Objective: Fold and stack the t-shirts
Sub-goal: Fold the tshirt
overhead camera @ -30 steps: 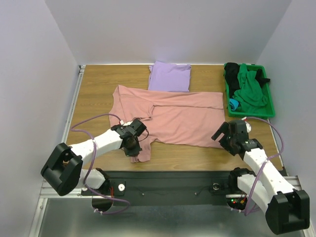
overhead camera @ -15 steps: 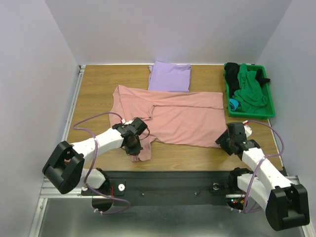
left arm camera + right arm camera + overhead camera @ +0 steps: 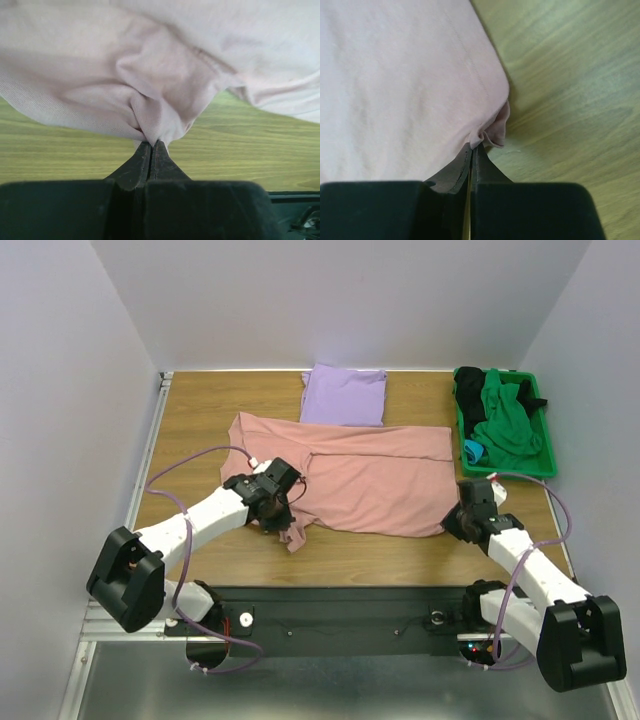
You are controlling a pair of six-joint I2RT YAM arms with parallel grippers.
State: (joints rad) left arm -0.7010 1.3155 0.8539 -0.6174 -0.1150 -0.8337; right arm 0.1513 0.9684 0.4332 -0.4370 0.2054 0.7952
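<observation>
A dusty-pink t-shirt (image 3: 370, 475) lies spread across the middle of the wooden table, its print hidden. My left gripper (image 3: 283, 510) is shut on a bunched fold of that pink shirt (image 3: 150, 95) near its front left corner, and the cloth hangs lifted off the wood. At the front right corner, my right gripper (image 3: 455, 520) is shut on the pink shirt's hem (image 3: 487, 135). The plain lavender t-shirt (image 3: 344, 394) lies folded at the back of the table, just behind the pink one.
A green bin (image 3: 540, 470) at the back right holds green, black and blue clothes. White walls close in the table (image 3: 195, 420) on three sides. The table's front edge carries a black rail (image 3: 340, 615) with the arm bases.
My right gripper has stayed at the pink shirt's right corner and shut on the hem. The left gripper has lifted its bunch of cloth up and toward the back of the table.
</observation>
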